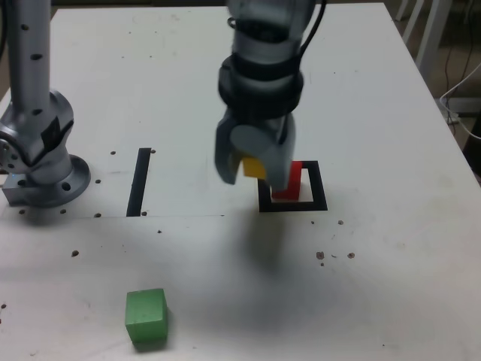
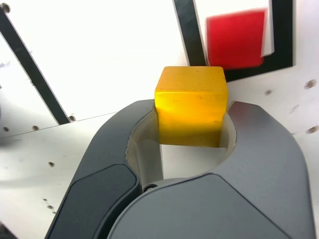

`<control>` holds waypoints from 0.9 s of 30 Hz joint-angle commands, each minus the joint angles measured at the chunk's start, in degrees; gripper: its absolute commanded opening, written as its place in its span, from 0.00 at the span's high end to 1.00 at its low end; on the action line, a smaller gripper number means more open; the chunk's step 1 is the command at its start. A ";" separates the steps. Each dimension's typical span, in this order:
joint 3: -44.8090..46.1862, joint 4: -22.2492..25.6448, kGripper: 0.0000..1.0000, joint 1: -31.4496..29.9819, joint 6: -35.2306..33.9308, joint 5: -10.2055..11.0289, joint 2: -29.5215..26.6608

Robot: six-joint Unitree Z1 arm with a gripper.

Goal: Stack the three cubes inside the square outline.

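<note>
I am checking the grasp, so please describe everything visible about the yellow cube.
The yellow cube is a small, solid, matte block with plain faces and slightly worn edges. It sits upright between the jaws of the gripper, which press on two opposite sides. It is lifted off the table, close beside the red cube in the square outline, touching neither.

Fingers [image 2: 259, 144] grip the yellow cube [image 2: 191, 104] (red cube [image 2: 236, 39] sits inside the outline [image 2: 284, 35]).

3 small matte cubes: 1 red [image 1: 288, 183], 1 yellow [image 1: 253, 166], 1 green [image 1: 146, 317]. 1 black-bordered square outline [image 1: 319, 197]. 1 straight black strip [image 1: 139, 181].
</note>
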 commanded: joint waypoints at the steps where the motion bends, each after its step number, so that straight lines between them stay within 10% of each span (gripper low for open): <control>1: -1.26 0.37 0.71 1.58 0.35 0.07 0.50; 27: -3.95 -0.97 0.71 8.14 2.81 -2.09 4.66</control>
